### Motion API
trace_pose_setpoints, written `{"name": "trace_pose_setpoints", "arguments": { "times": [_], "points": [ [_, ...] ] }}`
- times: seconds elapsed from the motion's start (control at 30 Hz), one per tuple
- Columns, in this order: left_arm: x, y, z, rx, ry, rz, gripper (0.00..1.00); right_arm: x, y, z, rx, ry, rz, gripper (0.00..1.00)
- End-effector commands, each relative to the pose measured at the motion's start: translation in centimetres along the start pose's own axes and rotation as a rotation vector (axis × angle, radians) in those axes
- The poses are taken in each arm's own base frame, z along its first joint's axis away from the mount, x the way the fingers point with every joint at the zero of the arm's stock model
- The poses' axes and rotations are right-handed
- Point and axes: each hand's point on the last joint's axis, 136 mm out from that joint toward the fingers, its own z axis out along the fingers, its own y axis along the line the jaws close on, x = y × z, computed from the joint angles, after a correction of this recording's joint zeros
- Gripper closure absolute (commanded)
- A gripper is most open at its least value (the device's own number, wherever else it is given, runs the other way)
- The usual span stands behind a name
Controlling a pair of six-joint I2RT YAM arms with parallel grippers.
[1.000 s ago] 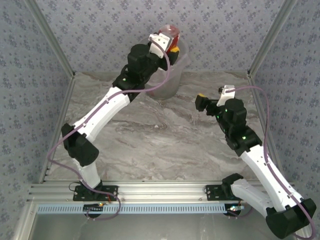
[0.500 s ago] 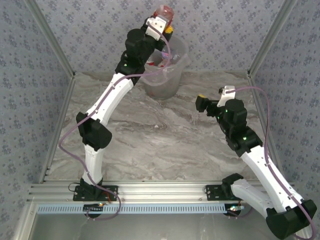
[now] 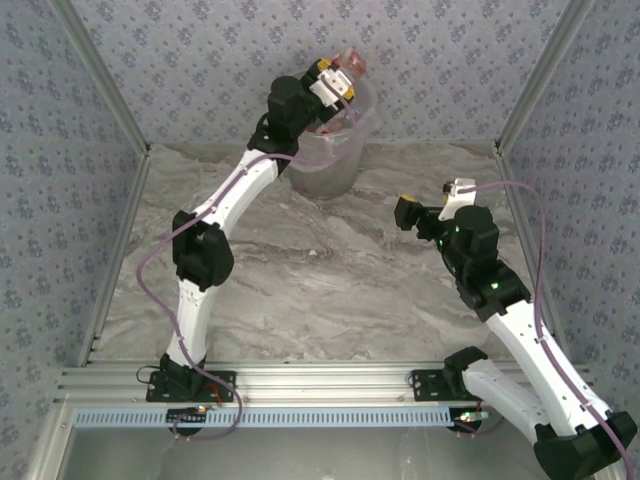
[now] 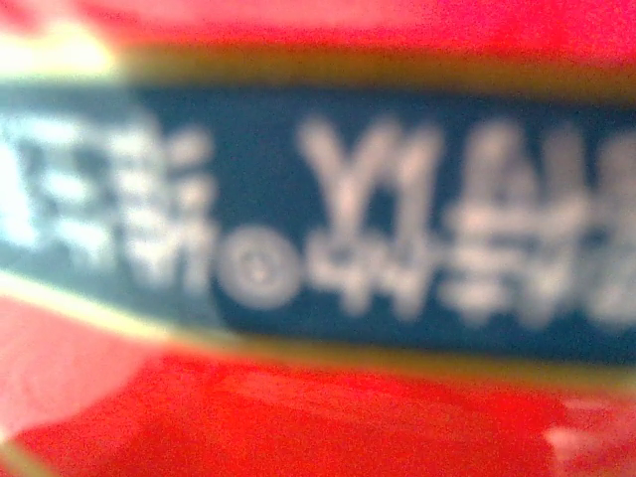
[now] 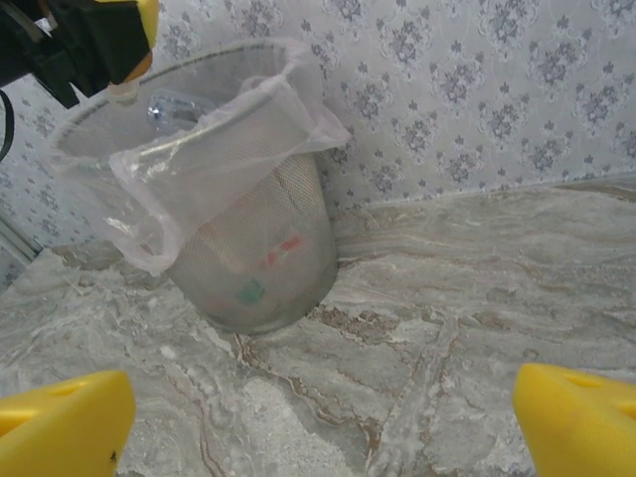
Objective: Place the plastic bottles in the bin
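My left gripper [image 3: 337,80] is over the bin's [image 3: 329,150] mouth at the back of the table, shut on a plastic bottle [image 3: 353,64] with a reddish top. The left wrist camera sits right against that bottle's red label [image 4: 318,417], which has a dark blue band with white letters [image 4: 378,219]. Through the translucent wall of the bin [image 5: 248,238], the right wrist view shows red and green shapes of bottles [image 5: 268,260] lying inside. My right gripper [image 3: 410,212] hovers right of the bin, open and empty, with its yellow fingertips [image 5: 60,427] wide apart.
A thin clear liner [image 5: 229,149] hangs loosely over the bin's rim. Patterned walls [image 3: 450,60] close in the back and both sides of the marble table [image 3: 330,290]. The left arm [image 3: 215,225] stretches diagonally across the left half of the table.
The left arm has come down a little, still holding the bottle over the bin. The right arm has barely shifted.
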Motion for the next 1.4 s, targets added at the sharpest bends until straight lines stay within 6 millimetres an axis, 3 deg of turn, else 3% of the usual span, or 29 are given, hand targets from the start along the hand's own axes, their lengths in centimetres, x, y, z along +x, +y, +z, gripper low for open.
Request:
{"name": "trace_pose_setpoints", "arguments": {
  "times": [0.0,0.13,0.2,0.43,0.77,1.07,1.37],
  "points": [
    [0.1,0.6,0.0,0.000,-0.014,0.096,0.48,0.5,-0.7,-0.2,0.030,0.012,0.011,0.00],
    [0.6,0.0,0.0,0.022,-0.019,0.132,0.38,0.7,-0.9,-0.3,0.039,0.023,-0.008,0.00],
    [0.6,0.4,0.0,0.011,-0.017,0.138,0.28,0.7,-1.0,-0.3,0.044,0.025,-0.009,0.00],
    [-0.5,2.5,-0.8,-0.020,-0.033,0.090,0.10,1.3,-0.9,-0.1,0.033,0.039,-0.003,0.00],
    [-2.4,5.3,-2.5,-0.041,-0.036,-0.115,0.01,1.3,-0.8,-0.2,0.028,0.041,0.011,0.00],
    [-5.1,7.2,-5.0,-0.018,-0.012,-0.405,0.01,1.8,-1.1,0.1,0.043,0.049,0.015,0.00],
    [-6.9,5.9,-9.0,0.078,-0.008,-0.428,0.01,2.6,-2.1,0.4,0.088,0.061,-0.002,0.00]
  ]
}}
